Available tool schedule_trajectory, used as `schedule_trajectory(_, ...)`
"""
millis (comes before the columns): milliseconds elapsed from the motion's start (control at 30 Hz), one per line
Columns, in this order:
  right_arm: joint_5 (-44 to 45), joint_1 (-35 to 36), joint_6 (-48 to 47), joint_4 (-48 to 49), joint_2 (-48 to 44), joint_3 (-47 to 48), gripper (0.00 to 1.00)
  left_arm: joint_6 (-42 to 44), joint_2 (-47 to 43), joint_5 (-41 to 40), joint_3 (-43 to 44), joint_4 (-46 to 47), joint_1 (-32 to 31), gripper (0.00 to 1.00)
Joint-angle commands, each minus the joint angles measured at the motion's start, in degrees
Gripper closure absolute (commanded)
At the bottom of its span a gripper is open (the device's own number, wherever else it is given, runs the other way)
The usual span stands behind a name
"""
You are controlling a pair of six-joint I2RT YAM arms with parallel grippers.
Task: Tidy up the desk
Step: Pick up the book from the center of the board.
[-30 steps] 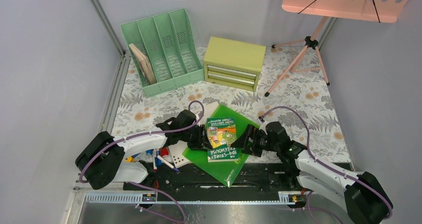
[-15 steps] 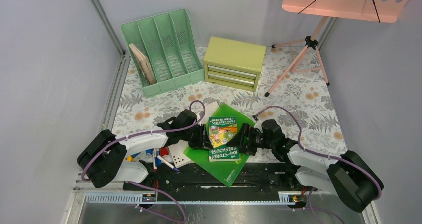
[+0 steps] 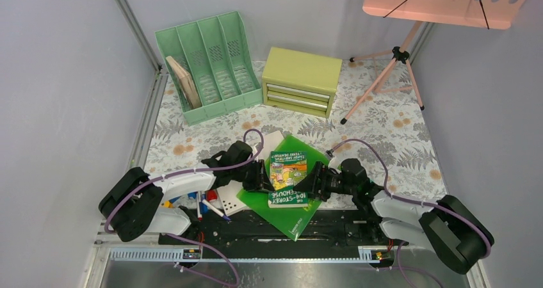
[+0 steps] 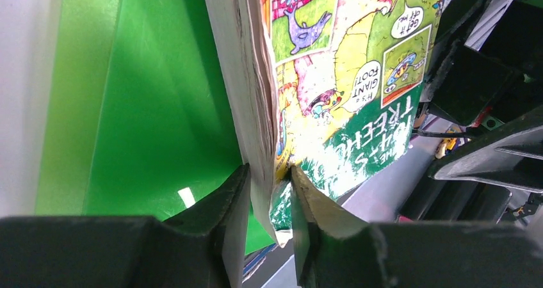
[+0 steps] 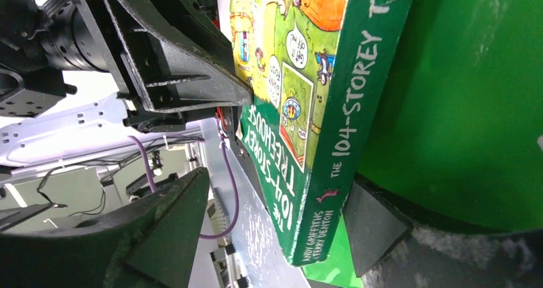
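Closest to us, between the two arm bases, we see the left gripper [image 4: 269,187] clenched on the page edge of a book [image 3: 287,173], one finger on the cover side and one on the underside, near a corner. From the other side the right gripper [image 5: 278,187] straddles the book's green spine; its jaws stand wide, with a clear gap between one finger and the cover, so we call them released around the book and not yet pinching it. The book sits over a green folder [image 3: 301,215], whose near corner overhangs the black rail at the front. Just left of the folder, under the left arm, lie a few pens [image 3: 209,206].

All this rests on the desk [image 3: 384,134], the fern-and-flower top that runs from the arms back to the wall. Farther back on the left stands a pale green file rack [image 3: 221,51] with a tan board [image 3: 182,80] leaning in its leftmost slot. Beside it on the right sits a yellow-green drawer chest [image 3: 301,77], drawers shut, and at the far right a pink stand [image 3: 392,70] on tripod legs
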Motion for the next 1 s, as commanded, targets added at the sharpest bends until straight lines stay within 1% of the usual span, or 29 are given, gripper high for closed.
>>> schedule_trajectory(0, -0.94, 0.02, -4.44, -6.42, -5.25, 2.07, 0.25, 2.36, -0.21, -4.31, -2.08, -2.47, -0.3, 0.9)
schedule_trajectory(100, -0.57, 0.06, -5.06, -7.66, -7.09, 2.36, 0.38, 2.45, -2.02, -4.61, -1.95, -2.4, -0.36, 0.89)
schedule_trajectory(267, -0.99, 0.02, -2.32, -1.78, -3.88, 1.82, 0.41, 2.22, -3.75, -4.03, -1.37, -0.89, -1.03, 0.89)
schedule_trajectory(333, -2.16, 0.06, -0.82, 2.07, -0.94, 1.69, 0.45, 1.96, -3.94, -4.01, -0.95, -0.29, -1.84, 0.89)
schedule_trajectory(500, -4.94, 0.02, 3.61, 13.32, 6.42, 0.78, 0.63, 1.4, -4.25, -4.98, -0.1, 0.31, -3.8, 0.88)
schedule_trajectory(567, -5.38, 0.03, 4.79, 15.91, 7.43, 0.29, 0.7, 1.4, -4.69, -5.49, -0.03, 0.26, -4.09, 0.88)
schedule_trajectory(633, -5.64, 0.0, 4.91, 16.41, 7.22, 0.16, 0.79, 1.44, -5.39, -6.08, -0.1, 0.03, -4.16, 0.87)
schedule_trajectory(700, -5.7, 0.06, 4.46, 15.3, 5.96, 0.19, 0.88, 1.83, -6.65, -7.35, 0.05, -1.12, -4.17, 0.85)
schedule_trajectory(800, -5.65, -0.01, 2.61, 10.82, 2.16, 0.77, 1.0, 2.9, -9.32, -10.67, 0.88, -4.99, -4.11, 0.76)
schedule_trajectory(833, -5.63, -0.02, 1.83, 8.61, 0.27, 1.2, 1.0, 3.3, -10.47, -12.16, 1.28, -6.54, -4.19, 0.74)
schedule_trajectory(900, -4.92, 0.05, -0.55, 1.64, -4.28, 2.51, 1.0, 4.03, -13.46, -15.33, 2.39, -9.89, -4.16, 0.65)
schedule_trajectory(967, -3.26, 0.0, -3.24, -8.17, -9.84, 4.18, 1.0, 4.77, -16.75, -18.48, 3.54, -13.0, -4.15, 0.56)
